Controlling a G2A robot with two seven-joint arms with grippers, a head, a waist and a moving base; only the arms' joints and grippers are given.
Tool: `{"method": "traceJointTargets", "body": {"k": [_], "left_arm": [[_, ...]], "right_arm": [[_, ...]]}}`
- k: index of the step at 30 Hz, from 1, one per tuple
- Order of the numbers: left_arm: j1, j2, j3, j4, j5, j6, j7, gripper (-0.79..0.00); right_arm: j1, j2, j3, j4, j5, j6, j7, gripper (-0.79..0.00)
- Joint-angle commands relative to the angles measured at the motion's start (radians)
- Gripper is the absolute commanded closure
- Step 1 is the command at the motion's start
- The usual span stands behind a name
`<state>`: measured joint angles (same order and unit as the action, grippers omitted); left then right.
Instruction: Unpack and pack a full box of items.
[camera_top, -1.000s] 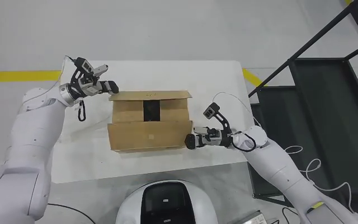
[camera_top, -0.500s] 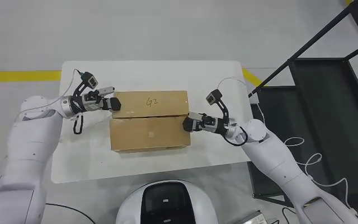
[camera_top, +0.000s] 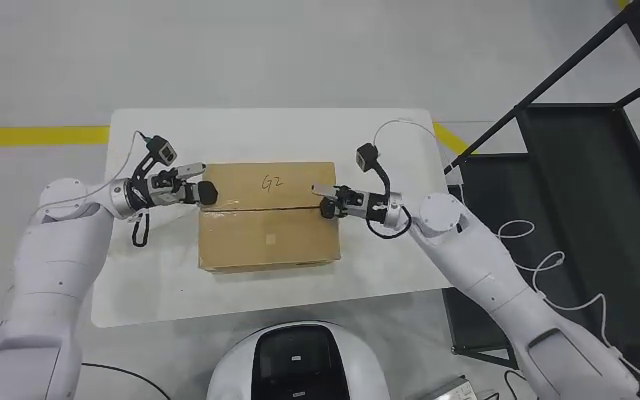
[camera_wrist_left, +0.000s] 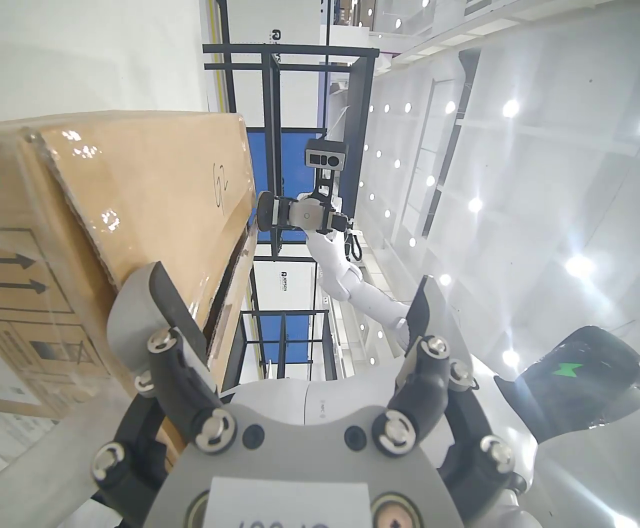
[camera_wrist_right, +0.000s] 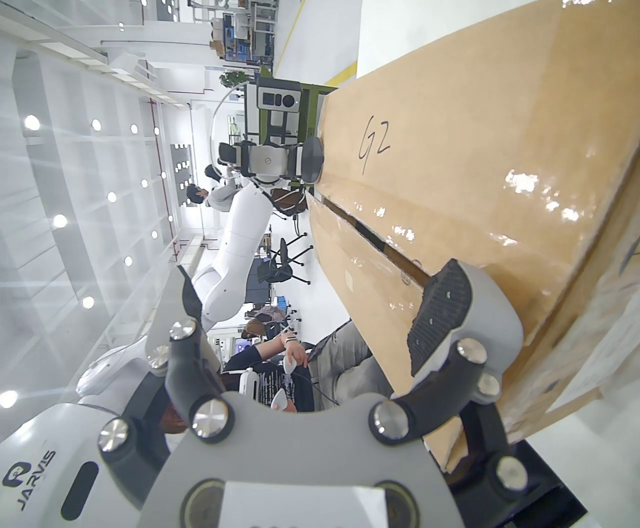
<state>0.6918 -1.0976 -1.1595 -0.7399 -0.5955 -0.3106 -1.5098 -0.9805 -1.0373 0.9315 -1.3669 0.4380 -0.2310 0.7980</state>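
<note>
The box (camera_top: 268, 215) sits at the centre of the table (camera_top: 390, 140), flaps closed. My left gripper (camera_top: 205, 190) and right gripper (camera_top: 326, 206), both wide open and empty, flank its seam ends. Stiff cardboard, probably heavy, tape likely slick; I am not gripping the flap edges.

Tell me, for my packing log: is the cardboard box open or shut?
Shut. On the cardboard box, both top flaps lie flat, meeting at a narrow middle seam.
</note>
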Motion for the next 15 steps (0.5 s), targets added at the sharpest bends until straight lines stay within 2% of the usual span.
{"method": "traceJointTargets", "body": {"k": [1,7,15], "left_arm": [[0.005,0.005,-0.008,-0.012,-0.008,0.007,-0.007,-0.785],[0.044,0.030,-0.067,-0.069,-0.048,0.025,-0.025,-0.785],[0.159,0.080,-0.157,-0.161,-0.051,0.063,-0.026,-0.785]], "right_arm": [[0.010,-0.004,-0.005,0.000,-0.008,0.015,-0.005,-0.785],[0.030,-0.016,-0.017,0.012,-0.035,0.043,-0.014,-0.785],[0.033,-0.023,-0.007,0.012,-0.051,0.043,-0.013,-0.785]]}}
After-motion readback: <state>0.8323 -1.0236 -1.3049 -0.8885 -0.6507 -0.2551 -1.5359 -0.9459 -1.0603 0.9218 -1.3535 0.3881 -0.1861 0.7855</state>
